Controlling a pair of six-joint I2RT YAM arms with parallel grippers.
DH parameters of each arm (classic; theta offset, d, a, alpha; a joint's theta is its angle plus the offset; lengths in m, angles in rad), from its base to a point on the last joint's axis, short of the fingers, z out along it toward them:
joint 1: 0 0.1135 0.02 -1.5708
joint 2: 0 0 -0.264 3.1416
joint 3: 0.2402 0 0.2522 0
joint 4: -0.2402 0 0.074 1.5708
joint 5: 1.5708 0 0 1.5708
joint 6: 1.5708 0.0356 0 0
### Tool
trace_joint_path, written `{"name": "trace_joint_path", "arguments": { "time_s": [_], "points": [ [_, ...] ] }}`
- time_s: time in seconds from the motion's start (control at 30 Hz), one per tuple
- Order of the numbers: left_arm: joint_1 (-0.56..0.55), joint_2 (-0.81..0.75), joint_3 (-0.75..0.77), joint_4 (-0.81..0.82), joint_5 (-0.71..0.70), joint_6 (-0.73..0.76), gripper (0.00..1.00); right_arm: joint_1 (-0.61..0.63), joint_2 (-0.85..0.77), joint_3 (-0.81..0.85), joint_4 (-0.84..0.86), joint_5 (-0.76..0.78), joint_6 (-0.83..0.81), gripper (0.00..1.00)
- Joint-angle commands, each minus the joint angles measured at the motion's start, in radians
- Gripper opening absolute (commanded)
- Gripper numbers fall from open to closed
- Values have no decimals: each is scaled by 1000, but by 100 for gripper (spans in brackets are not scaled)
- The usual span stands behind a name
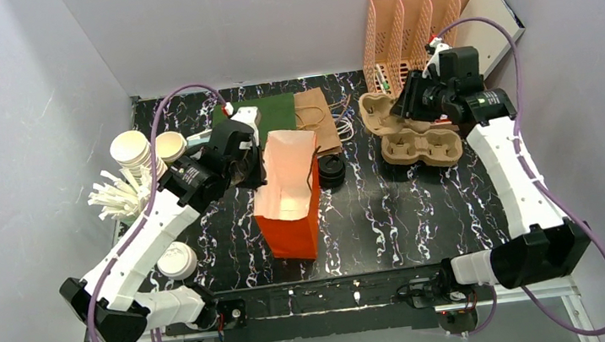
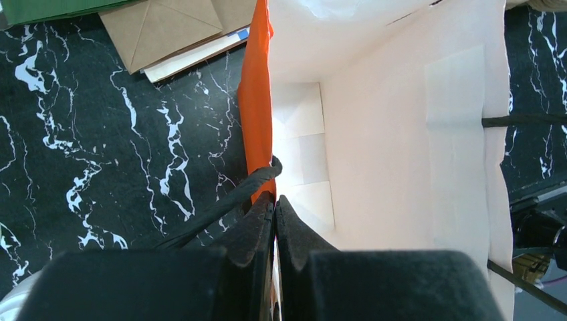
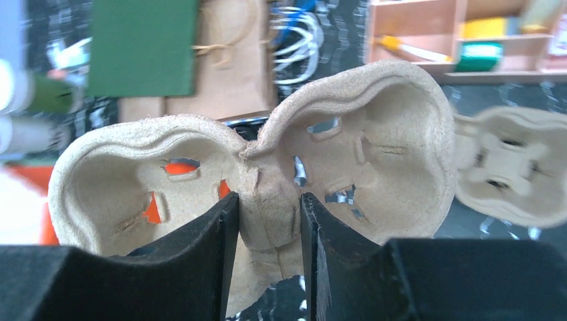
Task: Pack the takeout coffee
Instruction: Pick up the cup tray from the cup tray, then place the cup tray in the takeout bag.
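A short stack of round black lids stands on the table just right of the orange paper bag (image 1: pixel 289 198). The bag stands upright with its mouth open and its white inside (image 2: pixel 388 134) showing. My left gripper (image 1: pixel 253 172) (image 2: pixel 275 200) is shut on the bag's left wall at the rim, beside a black cord handle (image 2: pixel 220 207). At the back right, my right gripper (image 1: pixel 401 110) (image 3: pixel 267 207) is shut on the middle ridge of a pulp cup carrier (image 1: pixel 378 112) (image 3: pixel 374 127).
A second pulp carrier (image 1: pixel 420 150) (image 3: pixel 515 167) lies on the table below the held one. A stack of white cups (image 1: pixel 131 151) and white stirrers (image 1: pixel 115 199) sit far left, with a white lid (image 1: pixel 177 260) near the front. Flat green (image 1: pixel 263 111) and brown (image 1: pixel 319 118) bags and a peach organizer (image 1: pixel 411 28) stand behind.
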Motion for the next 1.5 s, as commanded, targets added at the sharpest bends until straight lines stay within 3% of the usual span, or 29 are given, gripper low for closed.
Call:
{"name": "trace_joint_path", "arguments": {
  "time_s": [0.0,0.47,0.6,0.7,0.93,1.2,1.47],
  "points": [
    [2,31,60,-17,81,85,2,1,-60,88,36,-322,-10,45],
    [2,92,163,-84,230,206,5,33,-28,253,264,-732,111,45],
    [2,96,184,-105,227,221,10,144,28,321,252,-735,100,45],
    [1,93,190,-113,209,225,19,229,63,346,268,-734,101,45],
    [2,95,207,-149,143,229,32,360,83,322,319,-746,154,45],
    [2,74,277,-192,165,228,42,382,103,294,324,-815,201,44],
    [2,48,355,-213,249,189,46,382,73,261,350,-755,227,45]
  ]
}}
